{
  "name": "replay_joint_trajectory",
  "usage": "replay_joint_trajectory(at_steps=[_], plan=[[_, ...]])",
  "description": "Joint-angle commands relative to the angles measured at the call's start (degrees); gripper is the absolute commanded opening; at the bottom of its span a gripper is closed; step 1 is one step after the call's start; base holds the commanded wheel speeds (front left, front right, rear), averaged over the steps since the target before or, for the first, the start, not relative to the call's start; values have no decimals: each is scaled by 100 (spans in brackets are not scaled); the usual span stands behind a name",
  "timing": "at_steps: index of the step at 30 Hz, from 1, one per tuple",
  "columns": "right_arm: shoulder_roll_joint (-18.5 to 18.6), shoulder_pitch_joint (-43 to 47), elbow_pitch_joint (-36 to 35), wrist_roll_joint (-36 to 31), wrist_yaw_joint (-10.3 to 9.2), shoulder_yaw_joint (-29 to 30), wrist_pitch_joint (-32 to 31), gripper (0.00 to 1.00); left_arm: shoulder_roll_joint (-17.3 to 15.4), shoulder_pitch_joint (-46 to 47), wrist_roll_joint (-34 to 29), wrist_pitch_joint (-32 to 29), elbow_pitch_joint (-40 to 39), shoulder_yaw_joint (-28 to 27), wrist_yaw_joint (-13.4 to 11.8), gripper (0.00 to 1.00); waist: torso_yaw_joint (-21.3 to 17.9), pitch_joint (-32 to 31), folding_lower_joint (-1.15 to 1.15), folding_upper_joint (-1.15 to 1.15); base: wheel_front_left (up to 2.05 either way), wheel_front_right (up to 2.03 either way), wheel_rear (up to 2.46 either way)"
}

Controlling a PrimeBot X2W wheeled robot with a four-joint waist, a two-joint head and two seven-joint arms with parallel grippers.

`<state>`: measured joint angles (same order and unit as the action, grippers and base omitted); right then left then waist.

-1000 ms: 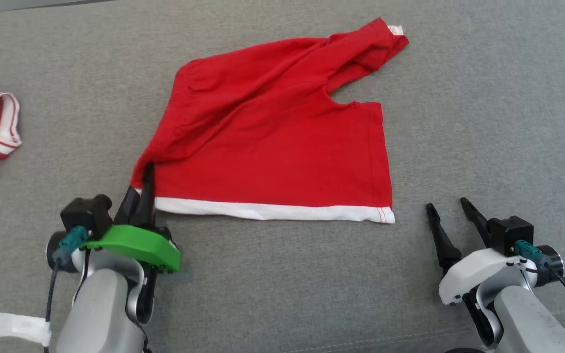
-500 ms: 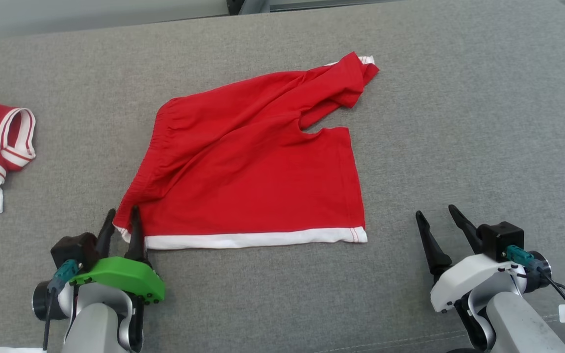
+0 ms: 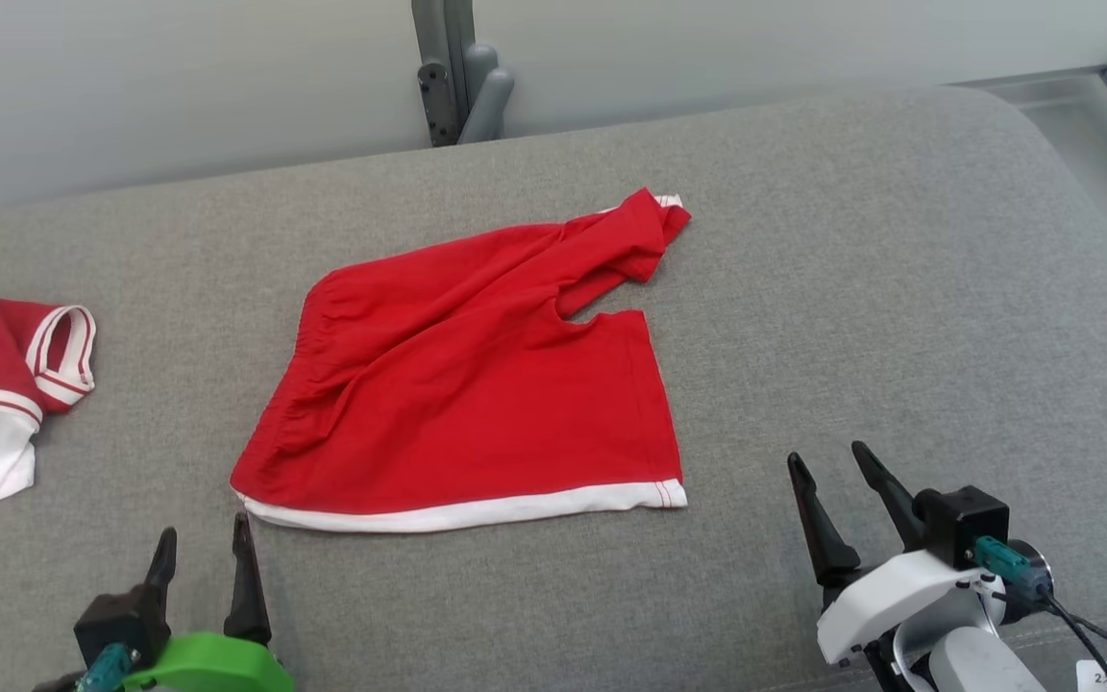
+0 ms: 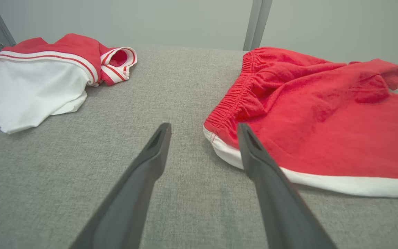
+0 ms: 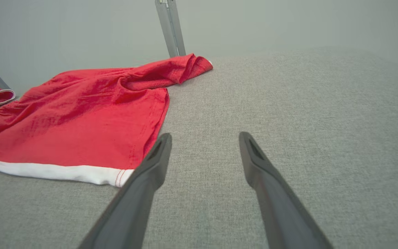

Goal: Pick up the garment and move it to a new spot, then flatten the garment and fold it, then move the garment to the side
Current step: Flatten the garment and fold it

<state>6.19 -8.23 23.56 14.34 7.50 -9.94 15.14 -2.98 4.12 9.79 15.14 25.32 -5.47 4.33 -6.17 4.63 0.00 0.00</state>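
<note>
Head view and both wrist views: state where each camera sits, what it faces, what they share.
Head view: on the head, facing down at the red shorts; left gripper lower left, right gripper lower right.
Left wrist view: low on the left wrist, facing the shorts' waistband corner; its own fingers show.
Right wrist view: low on the right wrist, facing grey cushion, shorts at left; own fingers show.
Shared: the shorts.

Dark tapered fingers (image 3: 246,577) (green left bracket (image 3: 208,665))
</note>
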Motion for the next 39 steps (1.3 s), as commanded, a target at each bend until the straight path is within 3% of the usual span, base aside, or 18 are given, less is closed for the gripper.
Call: replay_joint_trajectory(at_steps=[1, 11, 25, 37, 39], plan=[[0, 105, -23, -25, -1, -3, 1, 100, 2, -138, -55, 1, -31, -7, 25, 100, -9, -273, 0, 0, 0, 0, 0], [-77, 342, 1, -9, -1, -83, 0, 100, 0, -563, 125, 1, -50, 320, -15, 100, 120, -484, 0, 0, 0, 0, 0], [125, -159, 519, 453, -1, -953, 1, 100, 0, -37, 383, 1, -26, 923, -135, 100, 522, 280, 0, 0, 0, 0, 0], [272, -551, 991, 675, -2, -1464, 1, 100, -1, 55, 466, 0, -1, 1017, -178, 100, 809, 461, 0, 0, 0, 0, 0], [289, -604, 1030, 704, -2, -1495, 1, 93, -1, 72, 474, 0, -16, 1023, -187, 100, 826, 486, 0, 0, 0, 0, 0]])
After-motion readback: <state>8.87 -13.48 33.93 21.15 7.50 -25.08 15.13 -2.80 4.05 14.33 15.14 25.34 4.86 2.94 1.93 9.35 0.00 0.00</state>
